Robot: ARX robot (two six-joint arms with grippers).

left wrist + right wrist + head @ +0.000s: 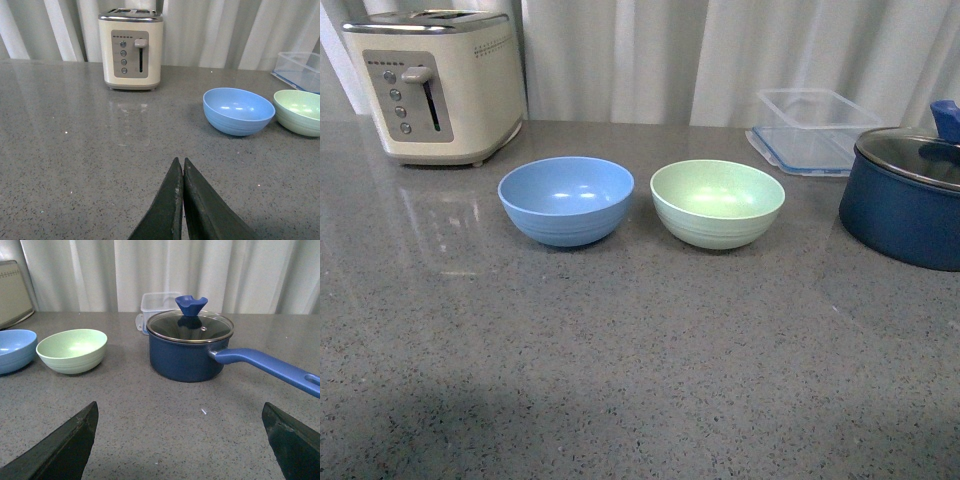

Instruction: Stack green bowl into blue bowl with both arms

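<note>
Two bowls wait side by side on a grey speckled surface (620,380), and we find neither touched. The blue bowl (565,200) sits to the left and the green bowl (717,203) just to its right, both upright and empty, with a narrow gap between their rims. A cream toaster (435,85) stands behind and to the left of the blue bowl. A clear plastic container (815,130) lies behind the green bowl to the right, and a dark navy pot (905,205) under a glass lid sits at the far right. Neither arm shows in the front view.

The left gripper (180,162) has its two pointed fingers pressed together on nothing, low over bare surface and well short of the blue bowl. The right gripper (180,407) is spread wide and empty, with the pot ahead between its fingers and the green bowl nearby, beside the pot.

We judge the stacking not yet begun; this is the approach. As we read it, the next move calls for the right gripper to turn toward the green bowl and take its rim, one finger inside and one outside. The left gripper should meanwhile open and steady the blue bowl. The green bowl must then be lifted clear of the blue rim, centred and lowered level. The two are of one size, so a tilted drop could leave it perched or push the blue bowl along the smooth surface.
</note>
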